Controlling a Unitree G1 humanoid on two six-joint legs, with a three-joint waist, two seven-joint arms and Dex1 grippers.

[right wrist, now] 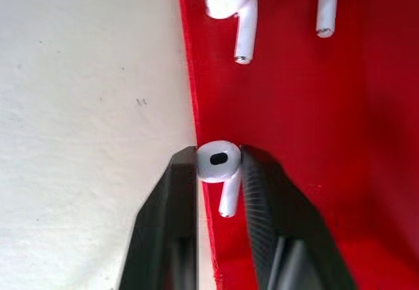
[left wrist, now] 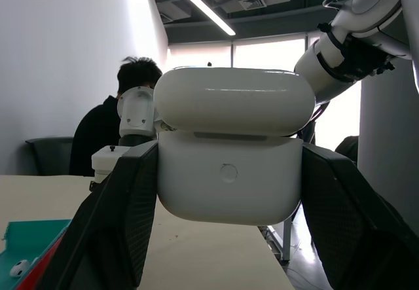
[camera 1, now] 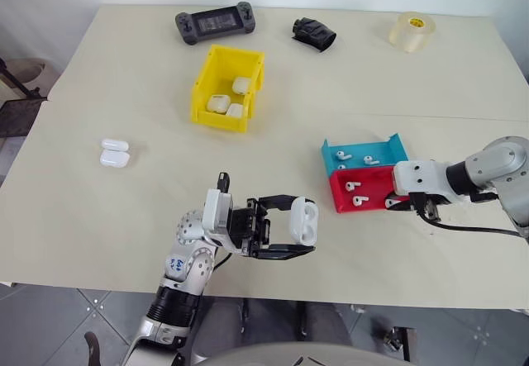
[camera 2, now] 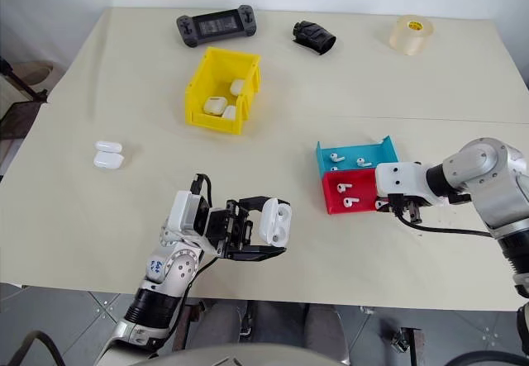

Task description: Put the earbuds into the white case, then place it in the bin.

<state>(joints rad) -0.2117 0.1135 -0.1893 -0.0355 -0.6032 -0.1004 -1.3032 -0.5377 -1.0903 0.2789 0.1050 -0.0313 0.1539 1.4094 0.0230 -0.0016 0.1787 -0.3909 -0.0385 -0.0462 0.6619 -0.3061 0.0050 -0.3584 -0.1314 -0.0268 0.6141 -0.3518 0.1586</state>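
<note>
Right gripper [right wrist: 218, 172] pinches an earbud [right wrist: 219, 162] by its head at the red tray [right wrist: 366, 139] edge, stem trailing back toward the wrist, while off to its left the left gripper [camera 1: 289, 232] clamps the open white case [camera 1: 303, 220], waiting.

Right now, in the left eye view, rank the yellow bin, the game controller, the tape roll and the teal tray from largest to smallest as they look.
1. Yellow bin, largest.
2. Game controller and teal tray: close in apparent size, and the tray is partly covered by the red tray, so I won't rank them.
3. Tape roll, smallest.
</note>
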